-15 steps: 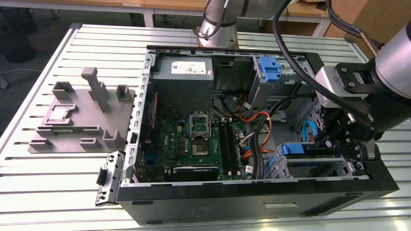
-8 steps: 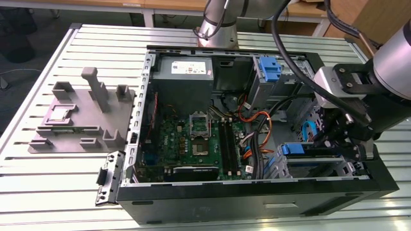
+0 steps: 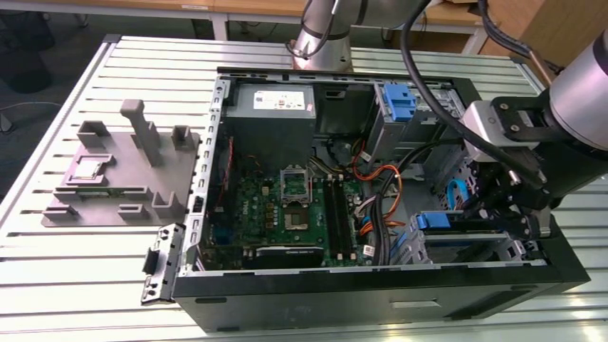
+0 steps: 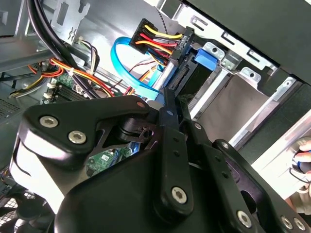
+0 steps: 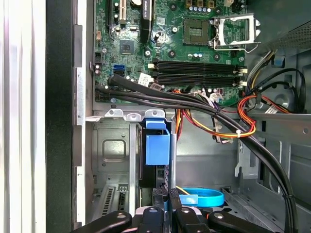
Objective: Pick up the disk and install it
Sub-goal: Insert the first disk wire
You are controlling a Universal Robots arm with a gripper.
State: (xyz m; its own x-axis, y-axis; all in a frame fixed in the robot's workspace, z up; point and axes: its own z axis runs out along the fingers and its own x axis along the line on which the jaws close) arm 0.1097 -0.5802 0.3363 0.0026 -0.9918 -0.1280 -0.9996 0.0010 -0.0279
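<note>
Disk [image 5: 157, 145] is edge-on at the narrowed fingers [image 5: 173, 206] of gripper [image 5: 165, 204], seated upright in drive bay [image 5: 112, 145]; whether it is gripped cannot be told.

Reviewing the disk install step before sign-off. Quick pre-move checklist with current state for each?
1. Disk standing on edge in the drive bay: ok.
2. Gripper directly over the disk's edge: ok.
3. Grip state on the disk: cannot tell.
4. Disk fully seated in the bay: cannot tell.
5. Black cable bundle clear of the disk: ok, it passes beside the bay.
6. Blue cable clear of the gripper: not ok, lies right beside it.
</note>
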